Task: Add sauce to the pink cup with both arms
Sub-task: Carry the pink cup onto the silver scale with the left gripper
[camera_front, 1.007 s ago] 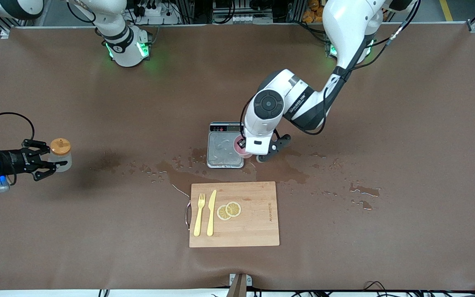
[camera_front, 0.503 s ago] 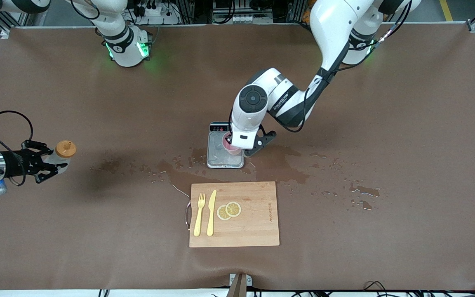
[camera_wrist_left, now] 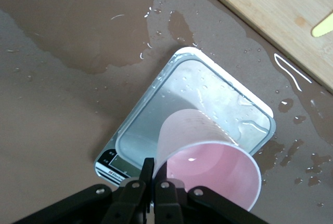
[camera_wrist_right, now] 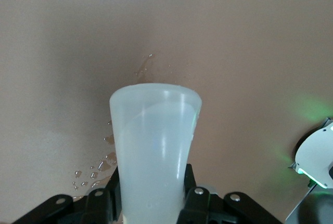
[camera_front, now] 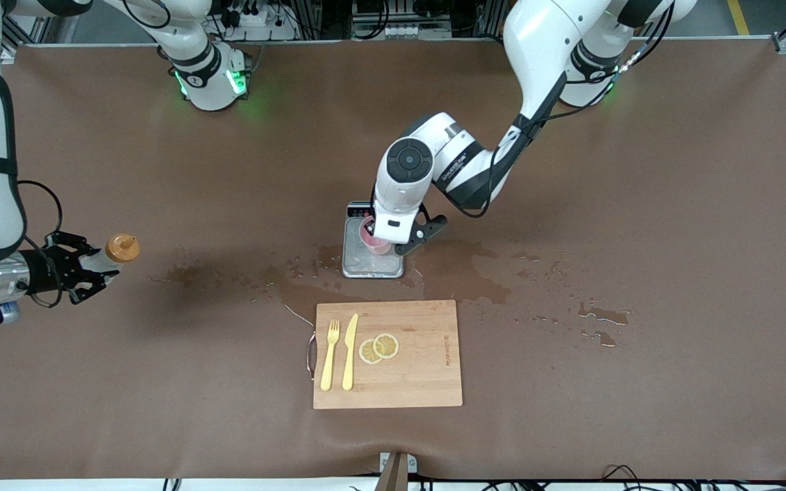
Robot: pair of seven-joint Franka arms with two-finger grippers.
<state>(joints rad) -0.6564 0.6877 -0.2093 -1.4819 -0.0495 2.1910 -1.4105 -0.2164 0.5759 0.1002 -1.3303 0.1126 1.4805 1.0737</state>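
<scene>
The pink cup [camera_front: 371, 238] is pinched at its rim by my left gripper [camera_front: 381, 240], which is shut on it. The cup sits over the steel scale [camera_front: 366, 262], slightly tilted; I cannot tell if it touches the tray. In the left wrist view the cup [camera_wrist_left: 208, 167] shows its open mouth, with the left gripper [camera_wrist_left: 154, 180] on its wall. My right gripper [camera_front: 82, 266] is shut on the sauce bottle [camera_front: 101, 259], orange cap [camera_front: 122, 247] pointing toward the scale, over bare table at the right arm's end. The right wrist view shows the bottle [camera_wrist_right: 154, 141] between the right gripper's [camera_wrist_right: 152, 195] fingers.
A wooden cutting board [camera_front: 427, 372] lies nearer to the front camera than the scale, with a yellow fork [camera_front: 328, 354], a yellow knife [camera_front: 349, 351] and lemon slices [camera_front: 379, 348]. Wet patches [camera_front: 475, 273] spread around the scale and toward the left arm's end.
My left gripper has carried the pink cup from the scale's edge to over its tray. My right gripper has shifted the sauce bottle slightly toward the table's middle and tilted it.
</scene>
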